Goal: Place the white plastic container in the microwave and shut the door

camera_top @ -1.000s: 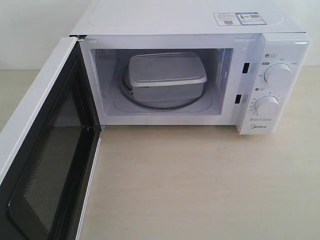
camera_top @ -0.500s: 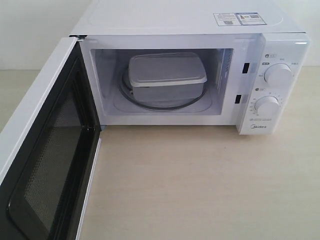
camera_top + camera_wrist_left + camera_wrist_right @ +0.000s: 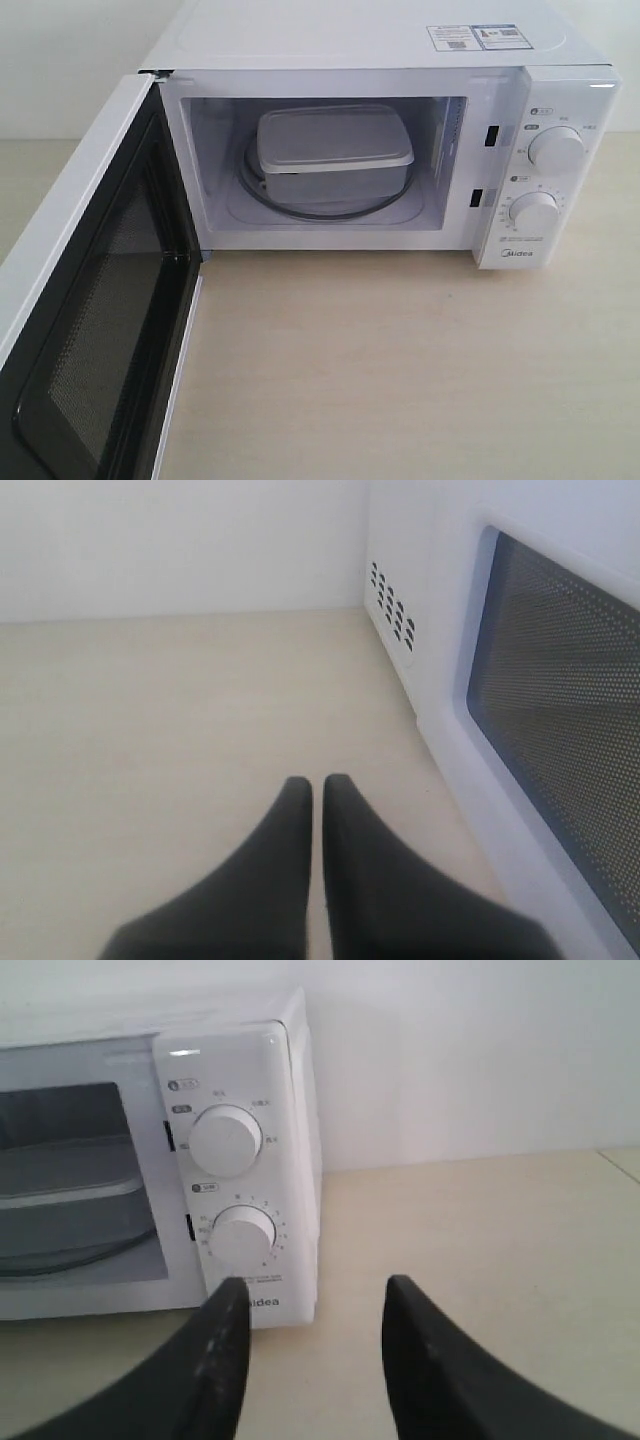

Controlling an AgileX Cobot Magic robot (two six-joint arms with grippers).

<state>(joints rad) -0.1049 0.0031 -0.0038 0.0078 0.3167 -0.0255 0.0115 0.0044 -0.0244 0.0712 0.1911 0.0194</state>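
The white plastic container (image 3: 333, 150) sits lidded on the glass turntable inside the microwave (image 3: 350, 40); part of it also shows in the right wrist view (image 3: 70, 1185). The door (image 3: 95, 300) stands swung wide open toward the front left, its mesh window facing inward. In the left wrist view my left gripper (image 3: 317, 782) is shut with nothing in it, low over the table beside the door's outer face (image 3: 560, 720). My right gripper (image 3: 315, 1290) is open and holds nothing, hovering in front of the microwave's dial panel (image 3: 235, 1190). Neither gripper shows in the exterior view.
Light wooden tabletop (image 3: 400, 370) spreads in front of the microwave. A white wall (image 3: 470, 1050) stands behind. Vent holes (image 3: 392, 608) mark the microwave's left side. Two round dials (image 3: 555, 150) are on the right panel.
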